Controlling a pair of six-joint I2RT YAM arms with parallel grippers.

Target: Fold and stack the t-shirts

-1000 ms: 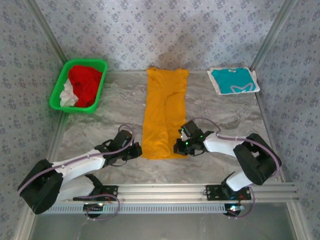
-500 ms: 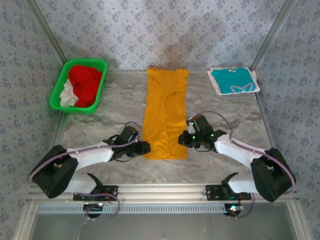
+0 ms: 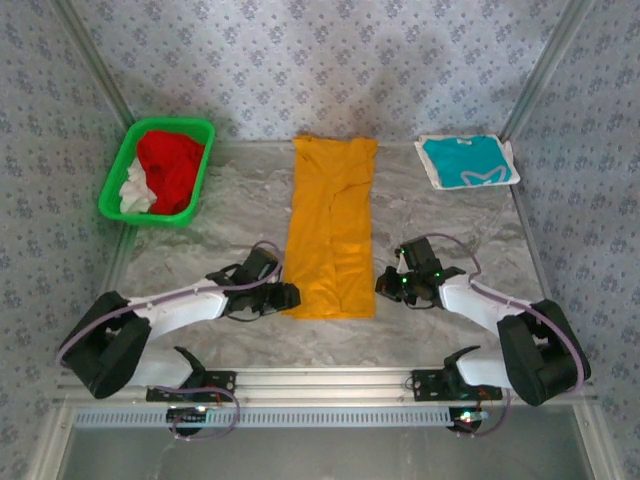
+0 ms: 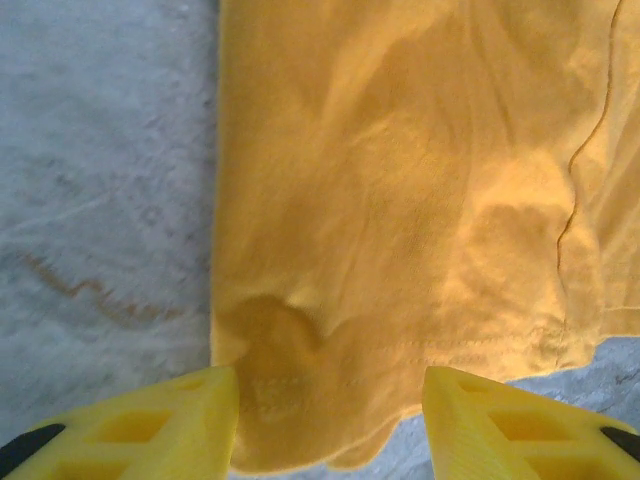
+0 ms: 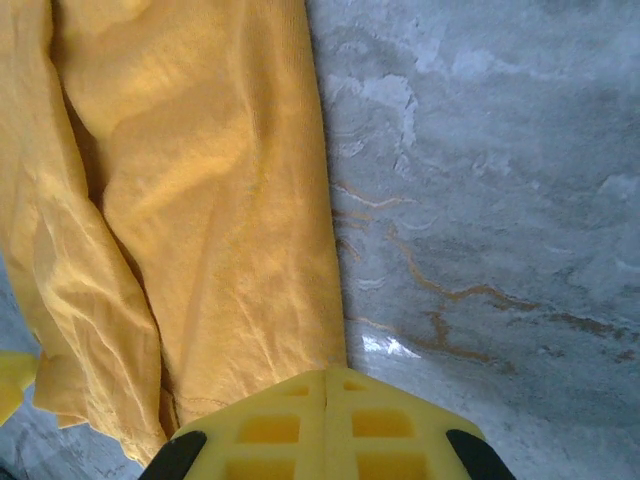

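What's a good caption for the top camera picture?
Left gripper and right gripper flank the yellow-orange t-shirt; teal t-shirt lies far right.

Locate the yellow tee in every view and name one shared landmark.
Top external: yellow tee, a long strip at centre.
Left wrist: top and right, reaching the bottom edge.
Right wrist: left half.
Shared landmark: its near hem.

Matt soft cloth yellow-orange t-shirt (image 3: 330, 225), glossy green plastic basket (image 3: 113, 180), smooth marbled table (image 3: 230, 215)
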